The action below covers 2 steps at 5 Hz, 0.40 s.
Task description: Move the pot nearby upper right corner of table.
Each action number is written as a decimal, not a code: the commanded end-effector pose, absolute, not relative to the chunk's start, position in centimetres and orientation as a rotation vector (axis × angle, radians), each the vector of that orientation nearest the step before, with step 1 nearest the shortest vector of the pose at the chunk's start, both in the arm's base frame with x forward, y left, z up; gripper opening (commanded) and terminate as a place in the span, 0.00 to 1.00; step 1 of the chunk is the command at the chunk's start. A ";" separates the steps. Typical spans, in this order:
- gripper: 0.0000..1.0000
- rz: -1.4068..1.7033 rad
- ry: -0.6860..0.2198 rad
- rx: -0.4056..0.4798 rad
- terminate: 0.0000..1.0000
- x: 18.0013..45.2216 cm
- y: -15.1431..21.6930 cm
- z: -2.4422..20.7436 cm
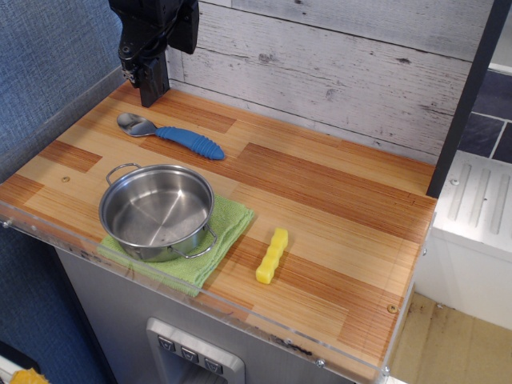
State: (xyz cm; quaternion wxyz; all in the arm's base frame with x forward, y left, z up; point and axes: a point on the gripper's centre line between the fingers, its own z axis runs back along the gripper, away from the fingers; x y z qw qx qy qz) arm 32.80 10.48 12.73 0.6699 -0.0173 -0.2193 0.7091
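Observation.image: nothing done yet. Pot (158,211) sitting on green cloth (228,236) at the bench (336,208) front edge, well apart from the hand (152,94), ungrasped. Hand's opening impossible to tell. Still left: reach, grip, carry toward upper right corner.

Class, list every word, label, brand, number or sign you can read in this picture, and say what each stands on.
None can be read.
The pot, green cloth, blue-handled spoon and yellow block bear no lettering.
The three buttons on the panel below the table show marks too small to read.
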 end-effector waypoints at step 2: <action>1.00 1.552 -0.497 -0.018 0.00 31.1 10.3 13.5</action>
